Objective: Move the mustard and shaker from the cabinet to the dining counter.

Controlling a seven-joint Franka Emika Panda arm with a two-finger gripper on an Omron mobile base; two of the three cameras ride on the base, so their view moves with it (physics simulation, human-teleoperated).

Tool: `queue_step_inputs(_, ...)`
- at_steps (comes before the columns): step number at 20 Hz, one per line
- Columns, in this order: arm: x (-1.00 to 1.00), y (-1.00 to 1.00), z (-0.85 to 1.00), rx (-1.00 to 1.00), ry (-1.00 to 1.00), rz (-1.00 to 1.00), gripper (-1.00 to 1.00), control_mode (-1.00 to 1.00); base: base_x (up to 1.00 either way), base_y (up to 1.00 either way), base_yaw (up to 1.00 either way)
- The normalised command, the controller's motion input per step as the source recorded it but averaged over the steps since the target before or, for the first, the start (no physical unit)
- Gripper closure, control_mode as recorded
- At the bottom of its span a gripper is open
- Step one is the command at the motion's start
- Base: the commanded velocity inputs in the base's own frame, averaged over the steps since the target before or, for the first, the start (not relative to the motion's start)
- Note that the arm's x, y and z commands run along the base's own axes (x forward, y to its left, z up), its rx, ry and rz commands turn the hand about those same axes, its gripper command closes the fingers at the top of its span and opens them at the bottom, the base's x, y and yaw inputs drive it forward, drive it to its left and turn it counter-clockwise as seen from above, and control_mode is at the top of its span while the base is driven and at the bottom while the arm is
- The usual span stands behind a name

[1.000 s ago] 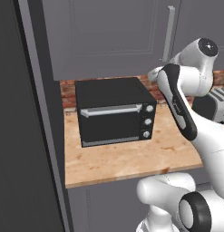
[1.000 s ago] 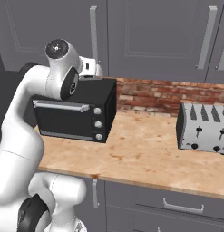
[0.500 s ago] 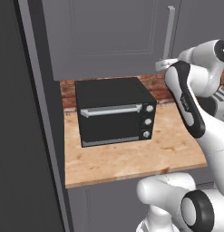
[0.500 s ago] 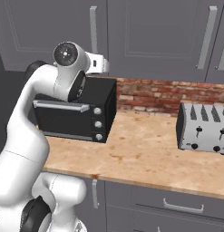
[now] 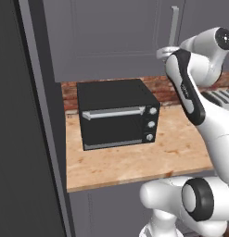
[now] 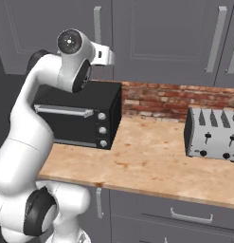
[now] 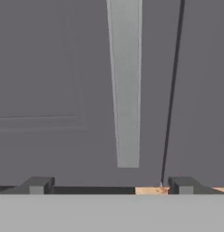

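The cabinet (image 5: pixel 111 37) is a dark grey upper wall unit, and its framed panel door is shut. Its long vertical bar handle (image 5: pixel 174 25) hangs at the door's right edge. In the hand view the handle (image 7: pixel 126 90) stands straight ahead and close, its lower end just above my gripper (image 7: pixel 111 186). The gripper is open, its two dark fingertips (image 7: pixel 38 183) wide apart with nothing between them. From the right base view my raised hand (image 6: pixel 105 54) sits just below the handle (image 6: pixel 97 23). The mustard and shaker are hidden. The dining counter is out of view.
A black toaster oven (image 5: pixel 117 113) stands on the narrow wood worktop (image 5: pixel 134 162) below the cabinet. A steel toaster (image 6: pixel 212 134) sits further right, in front of a brick backsplash (image 6: pixel 161 97). A tall dark panel (image 5: pixel 18 139) walls off the left side. Grey drawers (image 6: pixel 184 216) run under the worktop.
My arm has lifted, and the hand has risen from beside the toaster oven's top to the cabinet handle's lower end. The gripper stays open.
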Motion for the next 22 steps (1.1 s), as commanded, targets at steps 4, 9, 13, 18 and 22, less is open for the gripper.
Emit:
queue_step_inputs(4,0.48,0.00,0.14,0.06,0.00,0.00,-1.00,-1.00,0.00,0.00,0.00)
queue_step_inputs(9,0.54,0.00,0.05,0.07,0.00,0.00,-1.00,-1.00,0.00,0.00,0.00)
queue_step_inputs(13,0.58,-0.03,0.02,0.09,0.00,0.00,-1.00,-1.00,0.00,0.00,0.00)
queue_step_inputs(18,0.58,-0.06,0.00,0.09,0.00,0.00,-1.00,-1.00,0.00,0.00,0.00)
queue_step_inputs(22,0.53,-0.02,0.00,0.09,0.00,0.00,-1.00,-1.00,0.00,0.00,0.00)
